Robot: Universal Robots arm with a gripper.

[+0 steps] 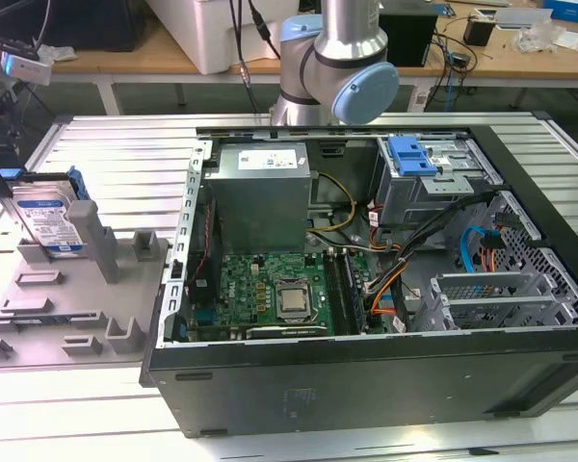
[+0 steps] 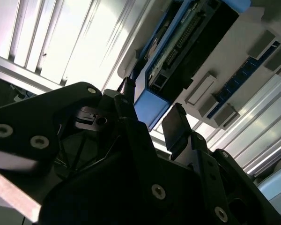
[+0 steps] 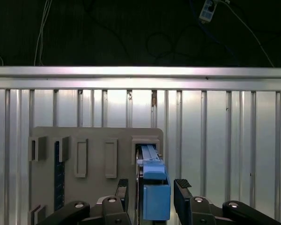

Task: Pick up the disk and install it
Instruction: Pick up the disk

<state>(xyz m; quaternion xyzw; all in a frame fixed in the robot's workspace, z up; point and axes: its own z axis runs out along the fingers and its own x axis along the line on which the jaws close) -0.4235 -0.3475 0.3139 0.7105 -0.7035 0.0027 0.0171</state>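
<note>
Scene: A robot arm's hand (image 3: 152,183) lines up on the disk (image 1: 50,223) at a slatted metal table (image 1: 116,144), beside an opened computer case (image 1: 366,380).
Disk: It stands on edge in a slot of the grey holder block (image 1: 87,289), at the exterior view's left and well apart from the case. Its blue carrier frame faces the hand in both wrist views.
Hand: Released. Its two fingers (image 3: 123,187) are spread to either side of the blue frame, with a gap showing on each side in the first wrist view. Nothing is grasped.
Done so far: On this evidence, the approach alone, with the hand placed astride the disk's upper end.
Left to do: The whole of the pick and the install. The disk is not yet gripped or lifted from its slot.
Case: The grey drive cage (image 1: 433,192), with the blue bracket (image 1: 411,156) on top of it, sits inside the case, far from the disk.
</note>
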